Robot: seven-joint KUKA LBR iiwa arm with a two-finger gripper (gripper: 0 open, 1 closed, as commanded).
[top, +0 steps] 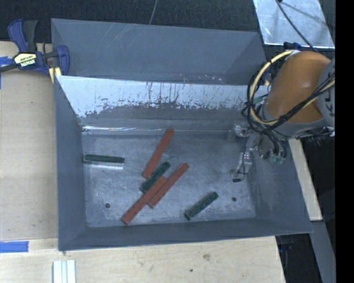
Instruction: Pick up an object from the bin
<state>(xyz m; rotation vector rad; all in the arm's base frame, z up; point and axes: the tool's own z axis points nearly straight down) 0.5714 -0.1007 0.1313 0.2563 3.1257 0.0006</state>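
Over bare grey floor at the right-hand end of the bin point(71, 181), camera view:

Tool point(238, 177): slim, pale metal, hanging below the wrist of the arm point(318, 108), which carries an orange cover point(295, 87) and looped yellow and black cables point(256, 96). Whether it stands wide or narrow cannot be told. It is apart from every bar listed below.

Contents, ordered by nearness to the tool:

1. Near green bar point(201, 205): dark green, short, flat and straight. It is the nearest piece, lying to the view's left of the tool and closer to the bin's front wall. It is tilted, with the end toward the tool raised in the view, and lies alone, touching nothing else.

2. Middle red bar point(170, 183): red-brown, narrow, straight, with squared ends. It lies further left of the tool at about the tool's height in the view, tilted the same way as item 1.

3. Long red bar point(141, 204): red-brown, of the same make. It lies side by side with item 2 and touches it, its far end running down-left away from the tool.

4. Crossed green bar point(156, 177): dark green, lying just above items 2 and 3, with the same slant.

5. Upper red bar point(158, 153): red-brown and steeper in slant. It lies up-left of the tool, and its lower end meets item 4.

6. Far green bar point(104, 158): dark green and lying level, with a pale edge along its underside. It is well apart from the tool, at the opposite end of the floor, and lies alone.
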